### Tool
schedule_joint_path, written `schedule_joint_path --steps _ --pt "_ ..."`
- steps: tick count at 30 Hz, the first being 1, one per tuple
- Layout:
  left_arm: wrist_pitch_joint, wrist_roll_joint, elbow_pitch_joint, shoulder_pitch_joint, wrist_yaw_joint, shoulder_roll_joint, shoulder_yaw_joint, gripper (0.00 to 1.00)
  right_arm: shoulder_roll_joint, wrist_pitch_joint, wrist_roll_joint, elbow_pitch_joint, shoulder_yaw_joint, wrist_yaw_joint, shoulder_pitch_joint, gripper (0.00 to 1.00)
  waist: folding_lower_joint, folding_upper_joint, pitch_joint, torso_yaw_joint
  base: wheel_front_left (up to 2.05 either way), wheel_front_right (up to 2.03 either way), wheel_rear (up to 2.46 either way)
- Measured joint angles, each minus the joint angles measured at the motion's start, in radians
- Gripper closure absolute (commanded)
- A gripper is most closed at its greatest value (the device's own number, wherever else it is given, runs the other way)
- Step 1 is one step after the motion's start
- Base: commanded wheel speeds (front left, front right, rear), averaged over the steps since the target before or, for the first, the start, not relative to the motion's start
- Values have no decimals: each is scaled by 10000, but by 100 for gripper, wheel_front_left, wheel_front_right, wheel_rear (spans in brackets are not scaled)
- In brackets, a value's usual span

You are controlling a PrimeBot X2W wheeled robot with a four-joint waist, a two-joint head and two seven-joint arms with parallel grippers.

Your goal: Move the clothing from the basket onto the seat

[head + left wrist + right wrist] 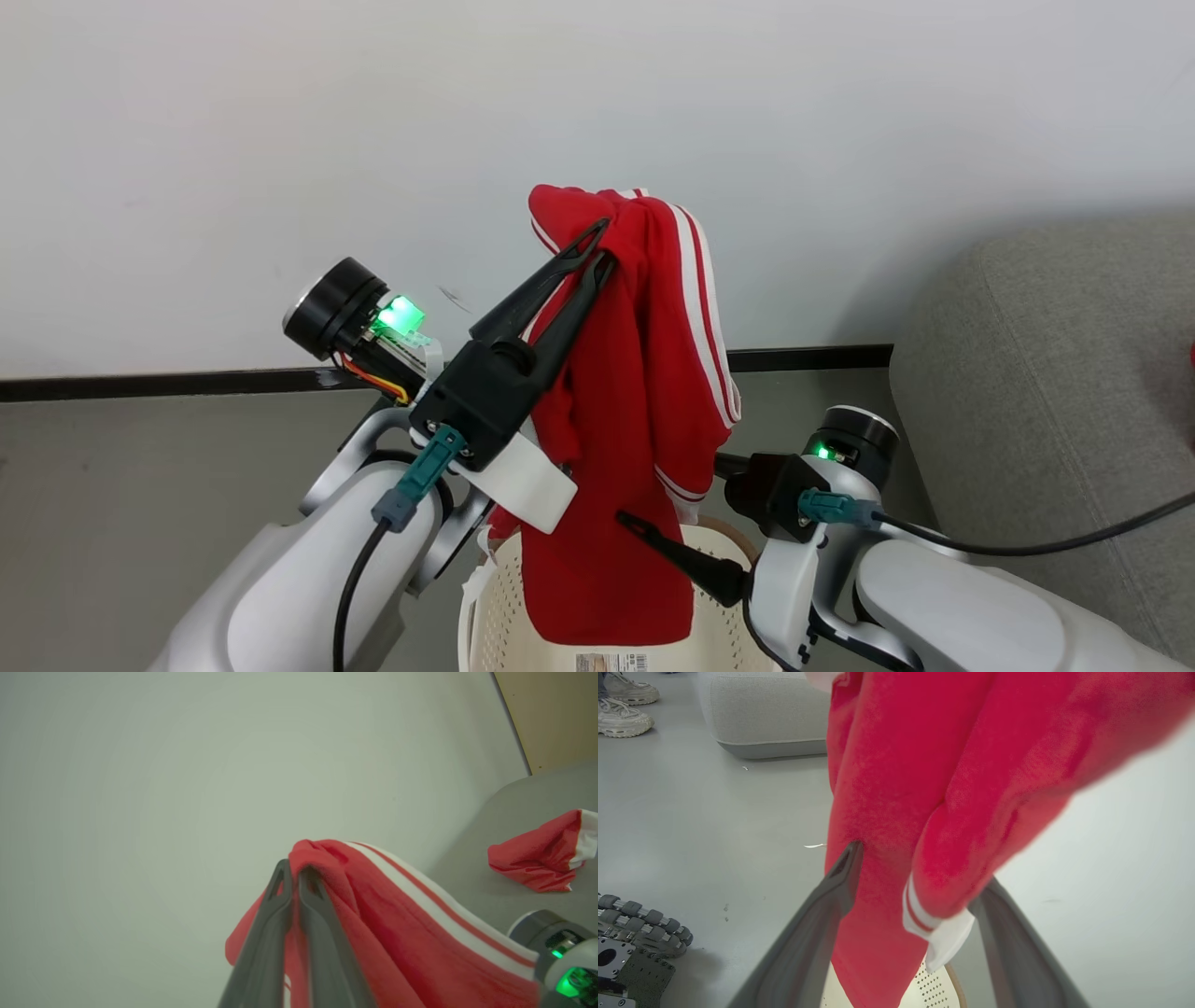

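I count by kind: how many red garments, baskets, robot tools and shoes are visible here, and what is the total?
Red garments: 2, the held garment and the lying garment on the seat
Baskets: 1, the basket
Tools: 2, left tool, right tool
Pale shoes: 2
Total: 7

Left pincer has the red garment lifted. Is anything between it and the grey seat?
Yes. The right pincer is open around the hanging lower part of the red garment, and the right arm lies between the cloth and the grey seat. The left pincer grips its top. Nothing else visible blocks the path.
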Motion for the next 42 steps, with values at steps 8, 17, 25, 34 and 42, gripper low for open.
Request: schedule_joint_path --steps 8,17,25,34,42 --pt "245 8 -35 -17 -8 -163 -190 100 585 -182 201 723 439 0 -488 0 0 0 1 119 0 0 0" --pt "407 6 -44 -28 -6 -211 -224 100 1016 -497 205 1415 527 0 -981 100 0 0 27 141 0 0 0" --pt "508 -251 389 35 111 -79 178 100 899 -587 424 1695 410 0 -955 100 1 0 55 20 0 0 0" --pt "495 -1064 1060 949 182 -48 556 100 263 -631 1064 1881 -840 0 -513 100 1 0 82 -319 0 0 0" --pt "121 -1942 1404 1523 169 -247 851 67 23 -631 1465 1127 -2552 0 -325 100 0 0 83 -700 0 0 0"
